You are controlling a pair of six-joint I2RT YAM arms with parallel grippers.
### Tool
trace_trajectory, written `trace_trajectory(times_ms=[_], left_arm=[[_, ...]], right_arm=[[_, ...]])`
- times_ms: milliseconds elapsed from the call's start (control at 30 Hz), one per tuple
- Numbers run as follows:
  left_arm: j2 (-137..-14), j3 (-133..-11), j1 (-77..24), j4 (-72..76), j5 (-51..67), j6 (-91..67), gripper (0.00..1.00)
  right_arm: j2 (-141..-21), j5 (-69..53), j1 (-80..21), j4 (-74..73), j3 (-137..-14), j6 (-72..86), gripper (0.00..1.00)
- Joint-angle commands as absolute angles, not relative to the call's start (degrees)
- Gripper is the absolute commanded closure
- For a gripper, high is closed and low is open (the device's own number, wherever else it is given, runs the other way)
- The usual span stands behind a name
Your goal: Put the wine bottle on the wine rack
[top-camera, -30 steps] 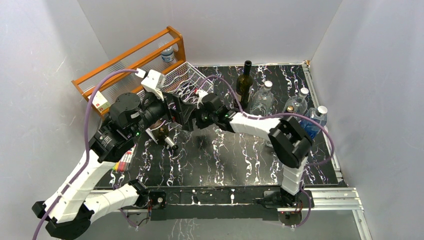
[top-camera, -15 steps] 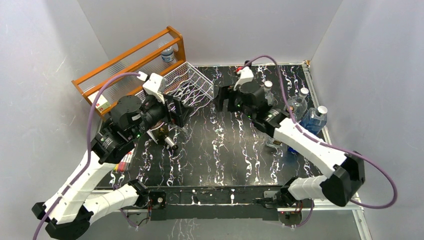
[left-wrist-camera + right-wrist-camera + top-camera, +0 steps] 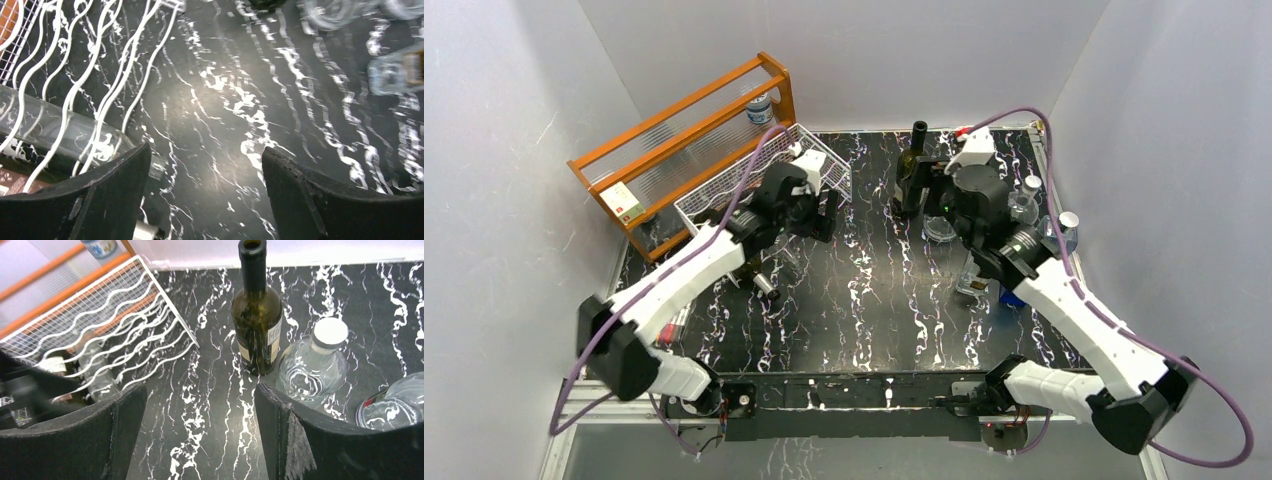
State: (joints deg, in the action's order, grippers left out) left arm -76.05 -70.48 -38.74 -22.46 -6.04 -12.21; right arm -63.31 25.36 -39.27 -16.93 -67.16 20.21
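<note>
The wine bottle (image 3: 256, 315) is dark green with an open neck and stands upright at the back of the table (image 3: 918, 135). My right gripper (image 3: 200, 425) is open and empty, just in front of the bottle (image 3: 913, 188) and not touching it. The white wire wine rack (image 3: 724, 190) sits at the back left, and its wavy cradles (image 3: 115, 325) have bottles lying beneath them. My left gripper (image 3: 206, 185) hangs open and empty over bare table beside the rack's right edge (image 3: 824, 208). A clear bottle (image 3: 55, 130) lies under the rack wires (image 3: 100, 65).
An orange wooden shelf (image 3: 679, 115) with a small bottle (image 3: 760, 107) stands behind the rack. Clear white-capped bottles (image 3: 315, 365) (image 3: 1064, 225) crowd the right of the wine bottle. A capped bottle neck (image 3: 768, 288) pokes out of the rack's front.
My left arm has lowered its gripper beside the rack's right edge with the jaws somewhat narrower. My right gripper swung from the table's middle back to the wine bottle.
</note>
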Motion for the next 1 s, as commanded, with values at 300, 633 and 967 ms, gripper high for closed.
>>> trace_trajectory(times_ms=[300, 633, 967], left_arm=[[-103.56, -88.47, -30.57, -24.39, -7.76, -4.65, 0.35], [-106.42, -87.22, -29.62, -21.27, -5.74, -2.22, 0.48], [-103.96, -82.82, -29.61, -21.55, 0.45, -1.84, 0.71]], right_arm=[[-61.01, 26.26, -38.75, -15.84, -69.70, 17.08, 0.11], [-65.52, 25.73, -38.01, -15.57, -73.18, 17.45, 0.11], [-76.41, 26.23, -33.17, -17.34, -82.27, 16.91, 0.13]])
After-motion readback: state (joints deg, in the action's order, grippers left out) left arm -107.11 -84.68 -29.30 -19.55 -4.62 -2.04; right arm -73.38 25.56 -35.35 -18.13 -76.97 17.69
